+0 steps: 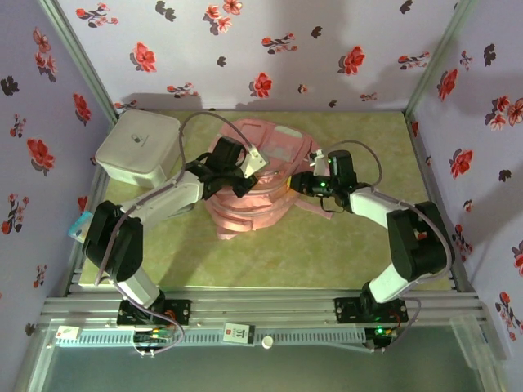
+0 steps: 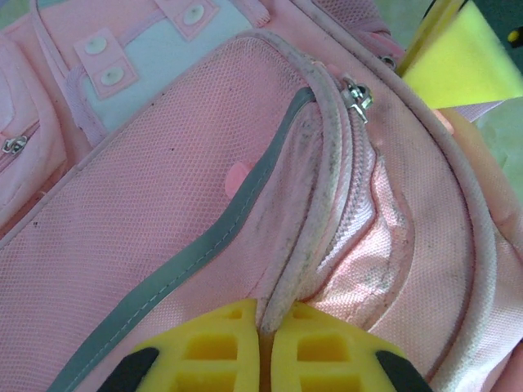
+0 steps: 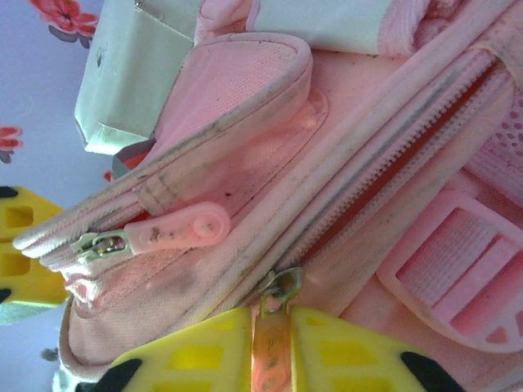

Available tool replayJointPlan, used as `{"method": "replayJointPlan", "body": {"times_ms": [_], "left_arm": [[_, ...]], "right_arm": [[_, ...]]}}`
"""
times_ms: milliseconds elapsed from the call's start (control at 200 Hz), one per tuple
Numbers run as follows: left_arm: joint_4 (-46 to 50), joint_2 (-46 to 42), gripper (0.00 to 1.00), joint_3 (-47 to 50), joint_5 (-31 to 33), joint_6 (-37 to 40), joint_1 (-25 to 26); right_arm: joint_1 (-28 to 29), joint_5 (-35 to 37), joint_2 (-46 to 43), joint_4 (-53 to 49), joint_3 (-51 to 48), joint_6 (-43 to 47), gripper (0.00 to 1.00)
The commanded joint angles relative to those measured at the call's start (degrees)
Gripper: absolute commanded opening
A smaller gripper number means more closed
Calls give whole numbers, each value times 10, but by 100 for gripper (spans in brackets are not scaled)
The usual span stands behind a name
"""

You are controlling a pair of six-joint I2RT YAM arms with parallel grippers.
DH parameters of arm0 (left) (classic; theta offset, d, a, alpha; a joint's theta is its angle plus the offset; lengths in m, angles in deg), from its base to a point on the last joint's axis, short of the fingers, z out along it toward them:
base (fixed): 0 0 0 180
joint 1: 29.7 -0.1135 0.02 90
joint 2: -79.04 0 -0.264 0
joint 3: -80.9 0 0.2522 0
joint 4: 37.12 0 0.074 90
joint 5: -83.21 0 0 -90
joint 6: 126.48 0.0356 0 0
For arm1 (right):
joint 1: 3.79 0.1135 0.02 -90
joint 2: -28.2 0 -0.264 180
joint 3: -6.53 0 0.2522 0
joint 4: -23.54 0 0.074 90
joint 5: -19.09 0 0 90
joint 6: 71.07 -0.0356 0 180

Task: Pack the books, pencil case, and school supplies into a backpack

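The pale-pink backpack [image 1: 255, 189] lies in the middle of the table with both arms reaching onto it. My left gripper [image 2: 265, 317] is shut on the backpack's [image 2: 163, 212] piped zip edge [image 2: 315, 220], pinching the fabric ridge between its yellow fingers. A metal zip slider [image 2: 358, 100] sits farther along that seam. My right gripper [image 3: 274, 317] is shut on a pink zip pull tab [image 3: 273, 351] hanging from a metal slider [image 3: 282, 286] on the main zip. A second pink pull tab [image 3: 181, 229] lies to the left of it. The books, pencil case and school supplies are out of view.
A white rounded-corner box [image 1: 139, 147] stands at the back left, close beside the backpack. A small teal object [image 1: 80, 223] sits at the table's left edge. Floral walls enclose the green table [image 1: 270, 253] on three sides.
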Motion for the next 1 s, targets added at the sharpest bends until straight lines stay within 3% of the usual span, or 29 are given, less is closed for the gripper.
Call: {"method": "replayJointPlan", "body": {"times_ms": [0, 430, 745, 865, 995], "left_arm": [[-35, -2, 0, -22, 3, -26, -7], [-29, -3, 0, -23, -3, -27, -7], [-32, -10, 0, -20, -4, -30, -7], [-30, -15, 0, -25, -12, -34, -7], [-33, -18, 0, -30, -21, -33, -7]], "right_arm": [[6, 58, -23, -56, 1, 49, 26], [44, 121, -19, -117, 28, 109, 48], [91, 315, -63, -164, 40, 142, 58], [114, 349, -71, -193, 59, 166, 65], [122, 347, -59, -201, 71, 180, 66]]}}
